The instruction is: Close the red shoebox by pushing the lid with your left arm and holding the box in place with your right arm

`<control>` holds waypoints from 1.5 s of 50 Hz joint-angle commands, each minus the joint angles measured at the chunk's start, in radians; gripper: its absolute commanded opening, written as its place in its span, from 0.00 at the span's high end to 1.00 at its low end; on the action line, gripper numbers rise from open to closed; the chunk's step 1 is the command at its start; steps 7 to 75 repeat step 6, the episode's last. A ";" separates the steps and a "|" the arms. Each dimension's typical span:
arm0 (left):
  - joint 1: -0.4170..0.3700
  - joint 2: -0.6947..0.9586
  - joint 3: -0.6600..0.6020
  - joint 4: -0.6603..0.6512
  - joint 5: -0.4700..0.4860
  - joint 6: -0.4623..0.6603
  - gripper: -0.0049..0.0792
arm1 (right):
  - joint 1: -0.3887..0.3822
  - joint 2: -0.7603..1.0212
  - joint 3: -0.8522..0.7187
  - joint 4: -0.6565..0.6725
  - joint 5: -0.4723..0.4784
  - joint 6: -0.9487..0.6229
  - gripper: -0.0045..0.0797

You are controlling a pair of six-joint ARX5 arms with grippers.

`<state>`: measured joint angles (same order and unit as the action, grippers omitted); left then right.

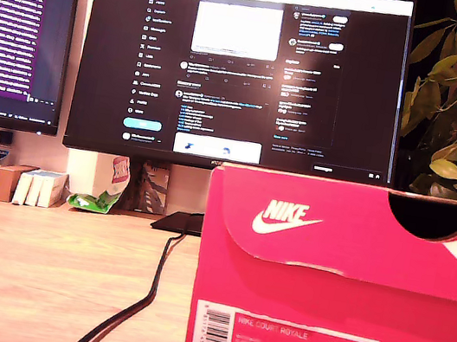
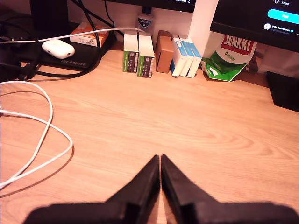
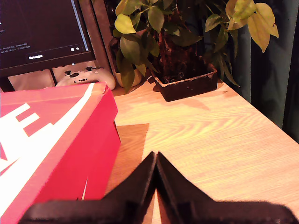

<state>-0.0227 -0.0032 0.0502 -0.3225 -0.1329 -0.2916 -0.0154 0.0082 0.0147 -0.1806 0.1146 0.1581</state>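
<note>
Cardboard shoebox (image 1: 341,286) stands on the table (image 1: 43,280) at the exterior view's right: light, stiff-walled, likely to slide. Brace a side wall; push the lid (image 3: 42,116) on top. My first gripper (image 2: 160,161) and second gripper (image 3: 155,157) are closed, empty.

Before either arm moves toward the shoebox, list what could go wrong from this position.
1. My first pincer is shut above bare desk, with the shoebox out of its view; a loose white cable lies nearby and could snag on the way over.
2. My second pincer is shut beside the shoebox, not touching it. Unbraced, the box could slide when pushed.
3. The potted plant stands near that arm and could be knocked.
</note>
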 commanded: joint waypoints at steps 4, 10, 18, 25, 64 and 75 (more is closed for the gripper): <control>0.003 -0.005 -0.023 -0.021 -0.003 -0.005 0.96 | -0.002 -0.006 -0.008 0.009 0.000 0.002 0.96; 0.003 -0.005 -0.023 -0.021 -0.003 -0.005 0.96 | -0.002 -0.006 -0.008 0.009 0.000 0.002 0.96; 0.003 -0.005 -0.023 -0.021 -0.003 -0.005 0.96 | -0.002 -0.006 -0.008 0.009 0.000 0.002 0.96; 0.003 -0.005 -0.023 -0.021 -0.003 -0.005 0.96 | -0.002 -0.006 -0.008 0.009 0.000 0.002 0.96; 0.003 -0.005 -0.023 -0.021 -0.003 -0.005 0.96 | -0.002 -0.006 -0.008 0.009 0.000 0.002 0.96; 0.003 -0.005 -0.023 -0.021 -0.003 -0.005 0.96 | -0.002 -0.006 -0.008 0.009 0.000 0.002 0.96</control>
